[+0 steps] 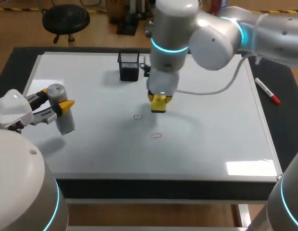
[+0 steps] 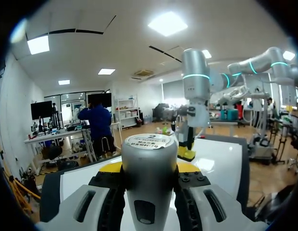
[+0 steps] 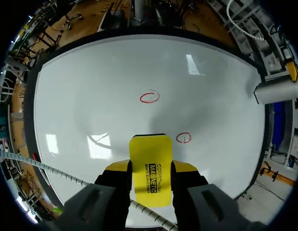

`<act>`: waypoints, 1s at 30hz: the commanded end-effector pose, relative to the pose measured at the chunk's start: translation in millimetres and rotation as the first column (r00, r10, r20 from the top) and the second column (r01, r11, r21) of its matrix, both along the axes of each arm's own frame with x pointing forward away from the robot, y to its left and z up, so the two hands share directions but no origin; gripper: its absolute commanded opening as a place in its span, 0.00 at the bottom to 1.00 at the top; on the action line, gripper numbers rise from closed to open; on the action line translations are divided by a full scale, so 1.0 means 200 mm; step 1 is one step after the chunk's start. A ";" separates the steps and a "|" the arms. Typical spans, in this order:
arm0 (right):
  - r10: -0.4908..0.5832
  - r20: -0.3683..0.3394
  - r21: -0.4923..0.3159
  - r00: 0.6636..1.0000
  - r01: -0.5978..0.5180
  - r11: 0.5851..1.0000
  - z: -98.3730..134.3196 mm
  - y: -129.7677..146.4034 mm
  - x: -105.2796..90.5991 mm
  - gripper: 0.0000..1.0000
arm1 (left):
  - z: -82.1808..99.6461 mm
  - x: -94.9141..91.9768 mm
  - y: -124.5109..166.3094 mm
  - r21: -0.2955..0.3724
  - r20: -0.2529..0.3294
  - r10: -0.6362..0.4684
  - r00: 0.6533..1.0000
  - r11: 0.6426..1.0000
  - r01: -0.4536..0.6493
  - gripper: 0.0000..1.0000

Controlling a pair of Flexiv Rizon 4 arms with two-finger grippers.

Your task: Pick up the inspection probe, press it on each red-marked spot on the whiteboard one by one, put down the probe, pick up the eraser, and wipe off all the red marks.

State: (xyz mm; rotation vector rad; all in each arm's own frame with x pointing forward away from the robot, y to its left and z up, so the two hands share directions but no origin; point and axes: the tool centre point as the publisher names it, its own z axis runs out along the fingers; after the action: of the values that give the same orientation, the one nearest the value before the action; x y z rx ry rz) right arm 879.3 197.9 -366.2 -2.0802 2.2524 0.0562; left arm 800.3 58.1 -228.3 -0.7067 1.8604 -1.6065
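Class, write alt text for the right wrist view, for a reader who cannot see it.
The right gripper is shut on a yellow eraser over the whiteboard. Two red marks lie ahead of it: the near circle by the eraser's front edge, the far circle farther on. The inspection probe shows off to one side.

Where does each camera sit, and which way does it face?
Head: above and behind, looking down on the whiteboard; left arm, right arm show.
Left wrist: faces level across the whiteboard toward the right arm; left gripper clamps probe.
Right wrist: facing down at the red marks; right gripper holds eraser.
Shared: head and right wrist show red marks, eraser.
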 end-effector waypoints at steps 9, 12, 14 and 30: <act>0.099 -0.011 -0.047 0.995 -0.099 0.994 -0.09 0.30 -0.04 0.00 | 0.00 0.00 -0.01 0.001 0.003 0.008 1.000 1.000 -0.008 0.00; 0.108 -0.007 -0.043 0.994 -0.108 0.993 -0.10 0.34 -0.04 0.00 | 0.00 0.00 -0.01 0.001 0.003 0.008 1.000 1.000 -0.008 0.00; 0.112 -0.004 -0.032 0.994 -0.112 0.993 -0.11 0.36 -0.05 0.00 | 0.00 0.00 -0.01 0.001 0.003 0.008 1.000 1.000 -0.008 0.00; 0.129 -0.021 0.002 0.991 -0.129 0.992 -0.20 0.40 -0.05 0.00 | 0.00 0.00 -0.01 0.001 0.003 0.008 1.000 1.000 -0.008 0.00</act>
State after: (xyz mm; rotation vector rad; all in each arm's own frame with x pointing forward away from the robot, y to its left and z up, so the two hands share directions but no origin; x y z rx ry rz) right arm 867.0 278.6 -404.1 -2.2285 2.1292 0.0837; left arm 800.0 58.4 -228.5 -0.7067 1.8589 -1.6073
